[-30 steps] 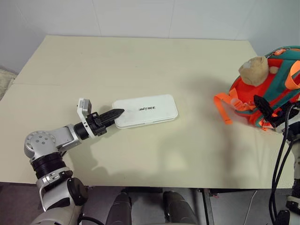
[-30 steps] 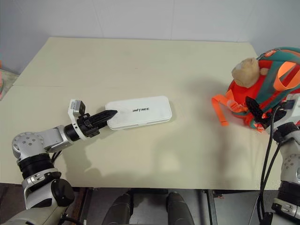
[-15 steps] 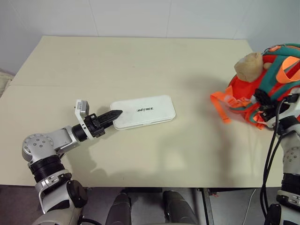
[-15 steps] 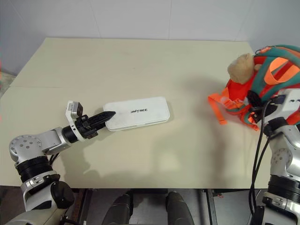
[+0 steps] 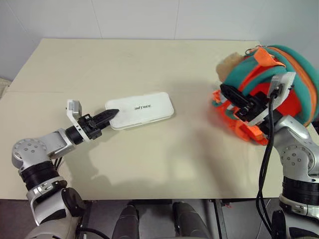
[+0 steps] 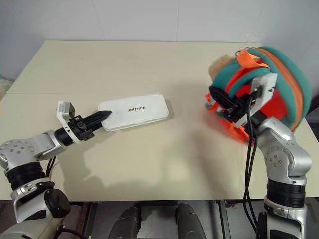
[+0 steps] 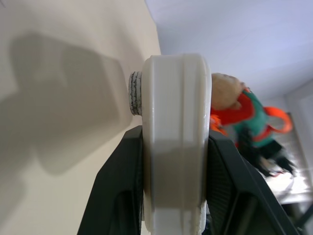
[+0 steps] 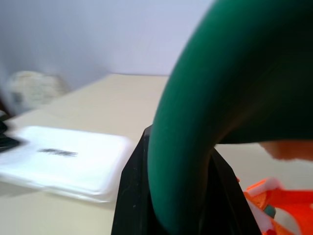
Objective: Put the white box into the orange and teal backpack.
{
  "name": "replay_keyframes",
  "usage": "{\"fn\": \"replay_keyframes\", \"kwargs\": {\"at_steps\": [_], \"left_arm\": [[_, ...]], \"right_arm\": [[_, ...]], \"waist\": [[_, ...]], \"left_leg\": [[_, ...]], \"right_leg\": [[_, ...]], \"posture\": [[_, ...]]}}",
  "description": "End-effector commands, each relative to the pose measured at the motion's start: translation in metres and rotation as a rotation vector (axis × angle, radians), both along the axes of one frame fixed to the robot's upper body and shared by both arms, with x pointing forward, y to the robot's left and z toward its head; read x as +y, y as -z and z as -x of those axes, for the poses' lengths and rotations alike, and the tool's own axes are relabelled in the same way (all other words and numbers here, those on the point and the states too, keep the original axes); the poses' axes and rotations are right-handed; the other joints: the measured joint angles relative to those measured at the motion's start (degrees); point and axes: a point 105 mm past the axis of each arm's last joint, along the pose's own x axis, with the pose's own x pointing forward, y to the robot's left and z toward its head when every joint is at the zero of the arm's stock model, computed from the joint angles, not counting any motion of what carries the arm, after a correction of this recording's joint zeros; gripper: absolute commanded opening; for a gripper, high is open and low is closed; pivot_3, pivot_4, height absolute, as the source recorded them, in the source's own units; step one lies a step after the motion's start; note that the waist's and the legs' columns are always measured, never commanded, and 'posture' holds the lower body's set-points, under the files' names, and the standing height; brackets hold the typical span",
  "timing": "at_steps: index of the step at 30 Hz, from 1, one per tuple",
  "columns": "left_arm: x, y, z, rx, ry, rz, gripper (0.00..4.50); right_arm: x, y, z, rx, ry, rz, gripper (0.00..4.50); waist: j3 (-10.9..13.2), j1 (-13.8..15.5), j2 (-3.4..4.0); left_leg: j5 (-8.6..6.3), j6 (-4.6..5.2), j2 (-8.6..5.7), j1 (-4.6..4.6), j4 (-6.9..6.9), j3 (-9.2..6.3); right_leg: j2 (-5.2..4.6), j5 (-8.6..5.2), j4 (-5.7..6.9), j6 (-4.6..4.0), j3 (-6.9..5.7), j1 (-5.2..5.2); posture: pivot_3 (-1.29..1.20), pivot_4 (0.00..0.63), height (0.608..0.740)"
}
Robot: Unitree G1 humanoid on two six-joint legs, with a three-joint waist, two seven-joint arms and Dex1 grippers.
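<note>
The white box [image 5: 140,109] is held level just above the table, lettering up. My left gripper [image 5: 107,116] is shut on its left end; in the left wrist view the box's edge [image 7: 173,147] stands between the black fingers [image 7: 117,196]. The orange and teal backpack [image 5: 281,69] hangs raised over the table's right side. My right gripper [image 5: 234,97] is shut on its teal strap [image 8: 195,147], which fills the gap between the fingers. The tan plush bear [image 5: 229,62] peeks out behind the backpack. The box [image 8: 63,156] also lies ahead in the right wrist view.
The cream table [image 5: 149,59] has open surface between the box and the backpack and along its far side. A white wall runs behind it. Orange webbing [image 5: 247,130] dangles under the backpack near the table's right front.
My right gripper has shut on the backpack's teal strap and swung the backpack up and left toward the box. The left gripper keeps its hold on the box, drawn slightly left.
</note>
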Motion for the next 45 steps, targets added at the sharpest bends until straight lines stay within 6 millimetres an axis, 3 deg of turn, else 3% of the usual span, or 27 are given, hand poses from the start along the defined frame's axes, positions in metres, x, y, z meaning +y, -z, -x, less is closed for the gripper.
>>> {"fn": "replay_keyframes", "kwargs": {"at_steps": [1, 5, 9, 13, 23, 28, 33, 37, 42, 45], "left_arm": [[0.017, -0.019, -0.002, -0.072, -0.045, 0.008, 1.31], [0.029, -0.023, -0.004, -0.082, -0.078, -0.009, 1.31], [0.037, -0.029, -0.004, -0.094, -0.091, -0.030, 1.31], [0.042, -0.032, -0.002, -0.099, -0.092, -0.051, 1.31], [0.055, -0.059, 0.018, -0.180, -0.030, -0.188, 1.31], [0.061, -0.075, 0.024, -0.238, -0.022, -0.255, 1.31], [0.065, -0.086, 0.025, -0.296, -0.030, -0.303, 1.31], [0.063, -0.095, 0.029, -0.363, -0.017, -0.328, 1.31], [0.053, -0.125, 0.059, -0.691, 0.039, -0.383, 1.31], [0.055, -0.158, 0.082, -1.007, -0.023, -0.325, 1.31]], "right_arm": [[0.039, -0.032, 0.031, -0.108, -0.231, -0.001, 0.06], [0.063, -0.040, 0.054, -0.107, -0.417, 0.019, 0.06], [0.074, -0.039, 0.076, -0.100, -0.576, 0.077, 0.06], [0.074, -0.035, 0.088, -0.087, -0.658, 0.140, 0.06], [0.063, 0.005, 0.129, 0.017, -0.910, 0.364, 0.06], [0.059, 0.001, 0.142, 0.042, -1.010, 0.342, 0.06], [0.062, -0.017, 0.136, -0.001, -1.016, 0.274, 0.06], [0.061, -0.008, 0.135, 0.018, -1.016, 0.298, 0.06], [0.059, 0.009, 0.125, 0.062, -0.956, 0.296, 0.06], [0.057, 0.014, 0.119, 0.073, -0.935, 0.282, 0.06]], "waist": [[0.0, -0.1, 0.01], [0.0, 0.2, 0.01], [0.0, 0.2, 0.00], [0.0, 0.4, 0.00], [0.0, 0.2, -0.03], [0.0, 0.2, -0.02], [0.0, 0.1, -0.03], [0.0, 0.4, -0.03], [0.0, 0.5, -0.05], [0.0, 0.3, -0.04]], "left_leg": [[0.00, 0.00, 0.00, -0.02, -0.04, 0.00], [-0.01, 0.00, 0.02, -0.07, -0.10, -0.03], [-0.04, 0.00, 0.02, -0.11, -0.10, -0.03], [-0.05, 0.01, 0.02, -0.11, -0.09, -0.02], [-0.13, 0.01, 0.03, -0.11, -0.11, -0.01], [-0.17, 0.01, 0.05, -0.10, -0.09, 0.00], [-0.17, 0.01, 0.06, -0.10, -0.09, 0.03], [-0.18, 0.02, 0.07, -0.12, -0.12, 0.02], [-0.26, 0.01, 0.09, -0.16, -0.13, 0.04], [-0.26, 0.01, 0.12, -0.13, -0.12, 0.07]], "right_leg": [[0.00, 0.00, 0.01, -0.01, 0.00, -0.05], [0.00, -0.03, -0.02, -0.05, -0.02, -0.09], [-0.01, -0.04, -0.09, -0.05, -0.03, -0.08], [-0.01, -0.04, -0.10, -0.05, -0.04, -0.08], [-0.01, -0.14, -0.14, -0.09, -0.06, -0.10], [-0.01, -0.17, -0.12, -0.11, -0.07, -0.10], [-0.02, -0.19, -0.13, -0.15, -0.07, -0.12], [-0.02, -0.22, -0.15, -0.19, -0.07, -0.13], [-0.04, -0.28, -0.20, -0.19, -0.08, -0.14], [-0.02, -0.28, -0.15, -0.20, -0.09, -0.14]], "posture": [[0.00, 0.150, 0.740], [0.00, 0.150, 0.740], [0.00, 0.150, 0.740], [0.00, 0.150, 0.740], [0.00, 0.150, 0.740], [0.00, 0.150, 0.740], [0.00, 0.150, 0.740], [0.00, 0.150, 0.740], [0.00, 0.150, 0.740], [0.00, 0.150, 0.740]]}}
